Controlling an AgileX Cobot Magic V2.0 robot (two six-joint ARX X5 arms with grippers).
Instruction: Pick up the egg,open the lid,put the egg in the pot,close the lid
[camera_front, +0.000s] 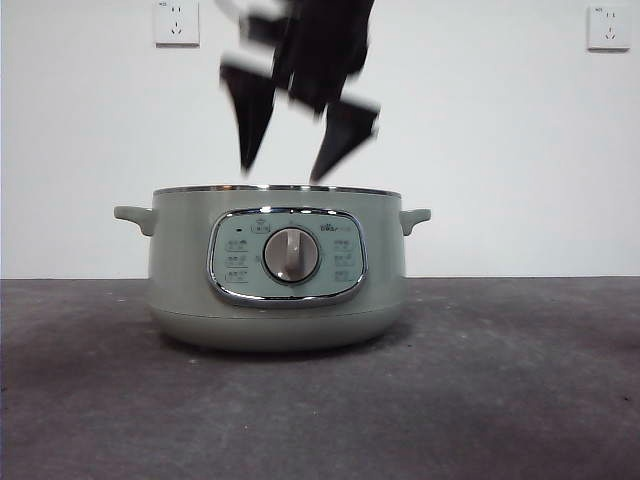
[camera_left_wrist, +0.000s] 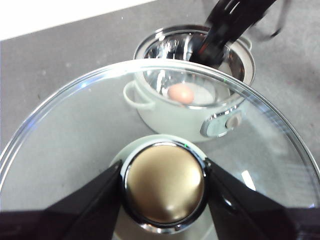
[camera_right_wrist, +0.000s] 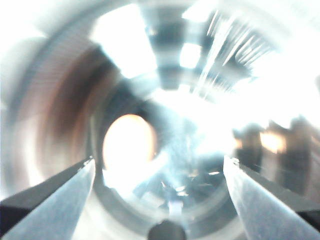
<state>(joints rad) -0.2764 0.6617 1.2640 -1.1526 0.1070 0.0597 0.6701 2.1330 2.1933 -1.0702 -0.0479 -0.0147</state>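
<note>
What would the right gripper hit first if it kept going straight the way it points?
Most likely the pot's inner floor. The right gripper points down into the open pot, fingers apart, and the egg lies slightly off to one side. The wrist view is blurred, so depth is uncertain.

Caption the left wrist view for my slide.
Left gripper holds the lid aloft; the egg lies in the pot.

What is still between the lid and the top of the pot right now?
The right hand hangs open just above the pot, over the egg lying inside. The left hand holds the lid by its knob, off to the side.
</note>
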